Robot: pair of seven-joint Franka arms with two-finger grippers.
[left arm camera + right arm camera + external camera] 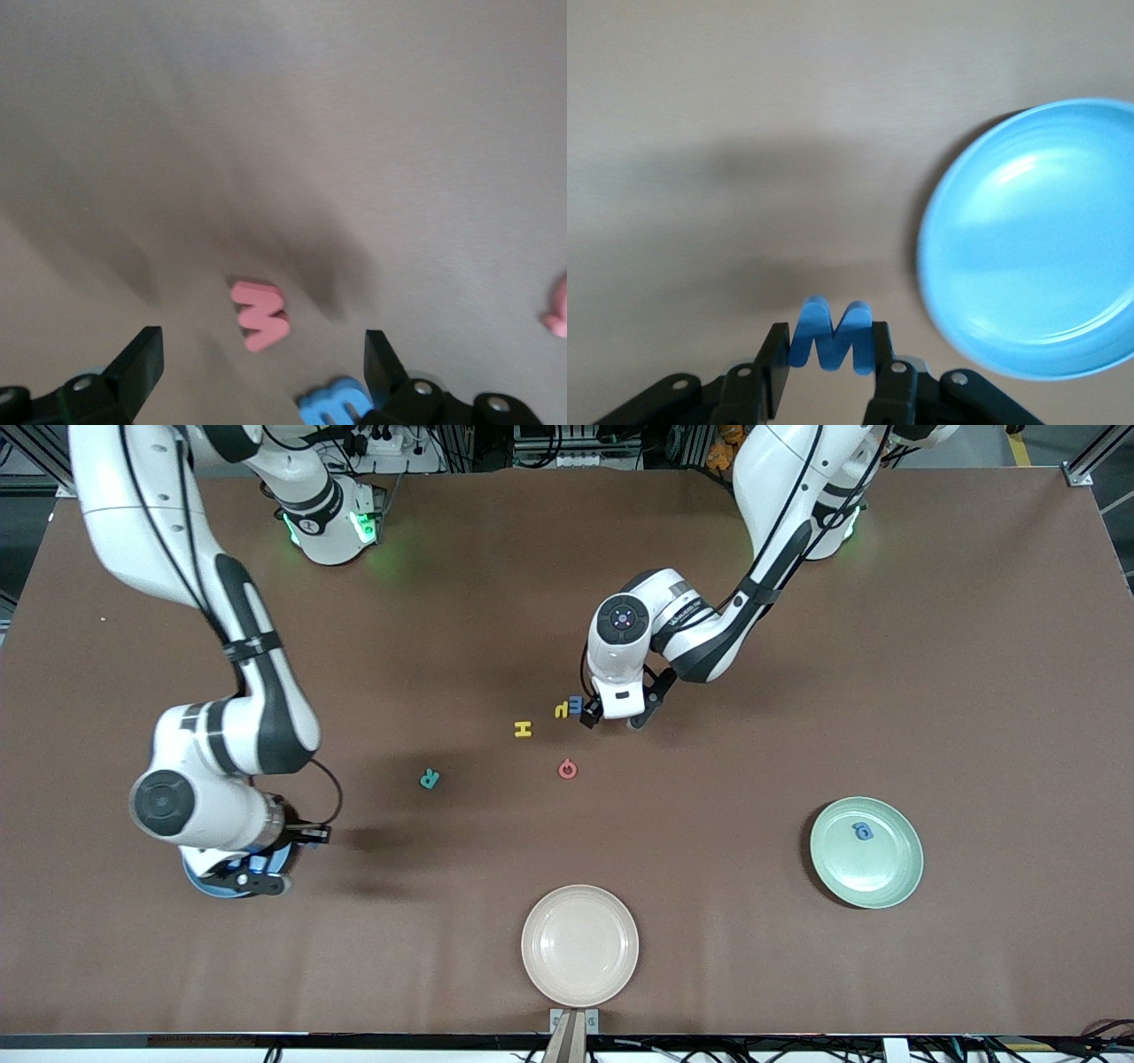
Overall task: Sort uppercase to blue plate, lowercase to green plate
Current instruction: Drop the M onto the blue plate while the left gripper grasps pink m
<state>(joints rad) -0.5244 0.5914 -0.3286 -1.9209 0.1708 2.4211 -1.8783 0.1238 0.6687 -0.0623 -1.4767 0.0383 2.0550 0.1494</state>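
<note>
- Two arms are at work over the brown bench (886,646); the right gripper (826,372) hangs beside the blue plate (1036,239) at the right arm's end, its fingers (772,363) pinching the blue M (831,336); in the front view the plate shows only as a blue rim under that wrist (213,887).
- Left gripper (264,372) hovers low over the letter cluster mid-bench, fingers (142,359) spread wide with nothing between them; the red m (260,314) lies flat on the bench between them, and a blue letter (332,405) lies just beside it, probably the e-like one, though it is cut by the frame edge.
- Yellow h (562,709) and the blue letter touch each other beside the left gripper in the front view; the yellow H (523,729) lies near them, toward the right arm's end.
- Red ring letter (567,769) lies nearer the front camera than the cluster; the teal R (430,779) lies apart from it, toward the right arm's end.
- Green plate (890,877) sits toward the left arm's end and holds one blue rounded letter (862,831).
- Cream plate (579,945) sits nearest the front camera, mid-bench.
</note>
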